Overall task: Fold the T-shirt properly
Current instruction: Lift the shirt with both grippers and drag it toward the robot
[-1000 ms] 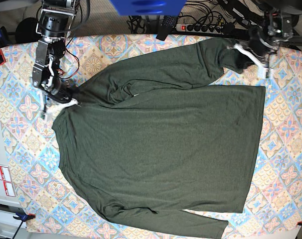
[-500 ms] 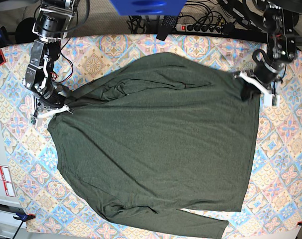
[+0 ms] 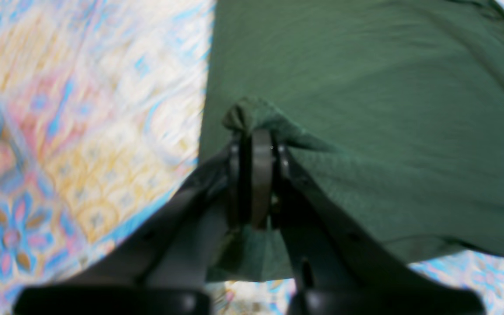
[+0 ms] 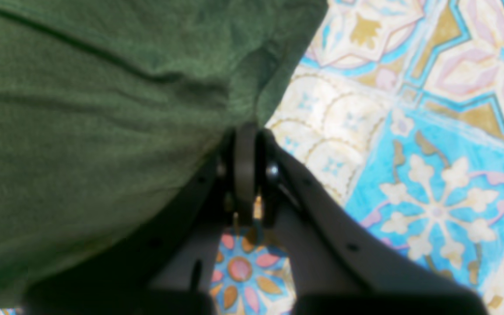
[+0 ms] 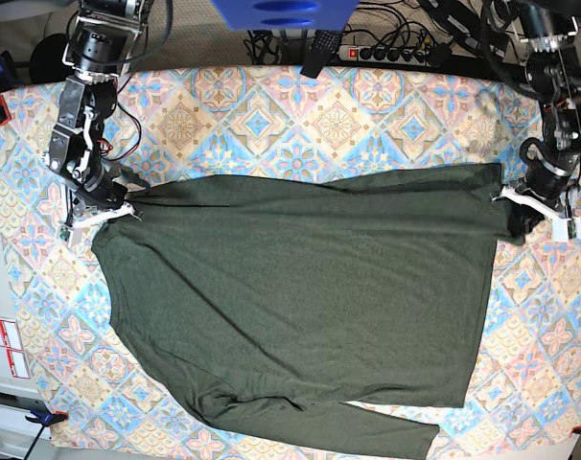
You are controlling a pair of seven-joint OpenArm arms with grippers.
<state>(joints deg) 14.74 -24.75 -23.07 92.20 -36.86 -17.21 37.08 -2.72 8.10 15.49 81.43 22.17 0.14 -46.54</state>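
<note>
The dark olive-green T-shirt (image 5: 300, 297) lies spread over the patterned table, its upper part folded down into a straight edge across the top. My left gripper (image 5: 526, 201) is at the right end of that fold, shut on a bunched corner of the shirt (image 3: 245, 116). My right gripper (image 5: 106, 211) is at the left end, shut on the shirt's edge (image 4: 252, 74). In both wrist views the jaws are pressed together with fabric between them. A sleeve (image 5: 386, 433) lies along the shirt's lower edge.
The table wears a colourful tiled-pattern cloth (image 5: 271, 115), bare along the far strip and both sides. Cables and a power strip (image 5: 386, 50) lie beyond the far edge. A blue object (image 5: 281, 13) hangs at the top centre.
My left gripper has pulled the shirt's upper right part down and to the right, flattening the fold into a straight edge. My right gripper has stayed about where it was half a second ago.
</note>
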